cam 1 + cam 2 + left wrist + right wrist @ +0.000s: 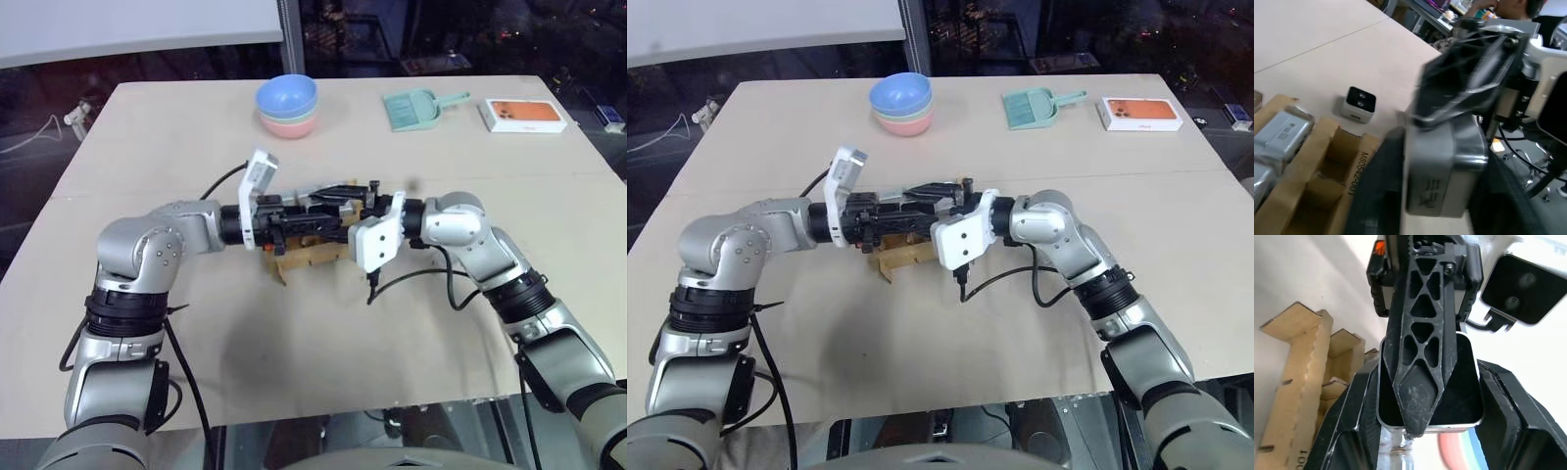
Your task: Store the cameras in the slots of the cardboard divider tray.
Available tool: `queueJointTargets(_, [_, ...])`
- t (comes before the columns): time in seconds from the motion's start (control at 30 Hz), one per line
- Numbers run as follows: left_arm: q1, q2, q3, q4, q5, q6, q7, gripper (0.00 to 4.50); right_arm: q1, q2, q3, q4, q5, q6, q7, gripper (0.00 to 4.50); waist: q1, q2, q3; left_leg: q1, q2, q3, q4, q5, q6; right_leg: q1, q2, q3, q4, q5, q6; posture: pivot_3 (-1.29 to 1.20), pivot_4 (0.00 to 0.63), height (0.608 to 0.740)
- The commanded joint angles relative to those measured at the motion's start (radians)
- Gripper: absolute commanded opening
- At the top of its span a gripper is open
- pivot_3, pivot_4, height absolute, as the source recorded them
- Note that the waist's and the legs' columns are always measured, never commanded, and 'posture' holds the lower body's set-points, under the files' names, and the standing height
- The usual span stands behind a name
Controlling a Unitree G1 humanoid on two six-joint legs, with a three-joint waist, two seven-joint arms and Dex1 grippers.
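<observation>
Both pincers meet over the tray: my right pincer grips a camera, my left pincer clamped narrow onto it, apparently to re-orient it for a slot.

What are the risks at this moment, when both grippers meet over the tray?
1. Both the left gripper and the right gripper appear to pinch one camera in the air. If one lets go badly, the camera may fall beside the cardboard divider tray.
2. The arms meet just above the tray, so a low move could push it or bend its strips.
3. A loose camera lies on the table beside the tray; a sweep might knock it away.
</observation>
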Motion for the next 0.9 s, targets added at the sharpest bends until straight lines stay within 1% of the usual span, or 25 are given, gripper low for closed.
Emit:
queueJointTargets(0.03, [-0.026, -0.007, 0.045, 0.007, -0.011, -0.008, 0.015, 0.79, 0.000, -0.007, -0.001, -0.041, 0.013, -0.017, -0.003, 1.99, 0.000, 0.000, 0.000, 0.000, 0.000, 0.000, 0.000, 0.000, 0.000, 0.000, 0.000, 0.000, 0.000, 0.000, 0.000, 0.00, 0.150, 0.740])
queueJointTargets(0.33, [-0.043, -0.017, 0.074, 0.026, -0.021, -0.008, 0.021, 0.79, 0.019, -0.015, 0.001, -0.038, 0.022, 0.001, 0.001, 1.99, 0.000, 0.000, 0.000, 0.000, 0.000, 0.000, 0.000, 0.000, 0.000, 0.000, 0.000, 0.000, 0.000, 0.000, 0.000, 0.00, 0.150, 0.740])
queueJointTargets(0.43, [-0.025, 0.004, 0.055, -0.002, -0.024, -0.014, -0.028, 0.79, 0.020, -0.013, -0.001, -0.039, 0.023, 0.003, -0.004, 1.99, 0.000, 0.000, 0.000, 0.000, 0.000, 0.000, 0.000, 0.000, 0.000, 0.000, 0.000, 0.000, 0.000, 0.000, 0.000, 0.00, 0.150, 0.740])
queueJointTargets(0.5, [-0.015, 0.012, 0.045, -0.020, -0.033, -0.004, -0.050, 1.80, 0.022, -0.013, -0.002, -0.040, 0.023, 0.005, -0.005, 1.99, -0.001, 0.000, 0.000, 0.000, 0.000, 0.000, 0.000, 0.000, 0.000, 0.000, 0.000, 0.000, 0.000, 0.000, 0.000, 0.00, 0.150, 0.740])
queueJointTargets(0.57, [-0.019, -0.002, 0.053, -0.013, -0.028, -0.010, -0.030, 2.46, 0.025, -0.013, -0.002, -0.043, 0.024, 0.006, -0.006, 1.99, 0.000, 0.000, 0.000, 0.000, 0.000, 0.000, 0.000, 0.000, 0.000, 0.000, 0.000, 0.000, 0.000, 0.000, 0.000, 0.00, 0.150, 0.740])
queueJointTargets(0.6, [-0.026, -0.015, 0.062, 0.000, -0.023, -0.016, -0.009, 2.97, 0.026, -0.013, -0.003, -0.045, 0.023, 0.007, -0.006, 1.99, 0.000, 0.000, 0.000, 0.000, 0.000, 0.000, 0.000, 0.000, 0.000, 0.000, 0.000, 0.000, 0.000, 0.000, 0.000, 0.00, 0.150, 0.740])
queueJointTargets(0.63, [-0.036, -0.022, 0.070, 0.015, -0.028, -0.006, 0.003, 3.22, 0.028, -0.013, -0.004, -0.046, 0.023, 0.008, -0.007, 1.99, 0.000, 0.000, 0.000, 0.000, 0.000, 0.000, 0.000, 0.000, 0.000, 0.000, 0.000, 0.000, 0.000, 0.000, 0.000, 0.00, 0.150, 0.740])
queueJointTargets(0.9, [-0.026, -0.019, 0.069, 0.001, -0.034, 0.010, -0.002, 3.22, 0.028, -0.017, -0.008, -0.045, 0.023, 0.012, -0.009, 1.99, 0.000, 0.000, 0.000, 0.000, 0.000, 0.000, 0.000, 0.000, 0.000, 0.000, 0.000, 0.000, 0.000, 0.000, 0.000, 0.00, 0.150, 0.740])
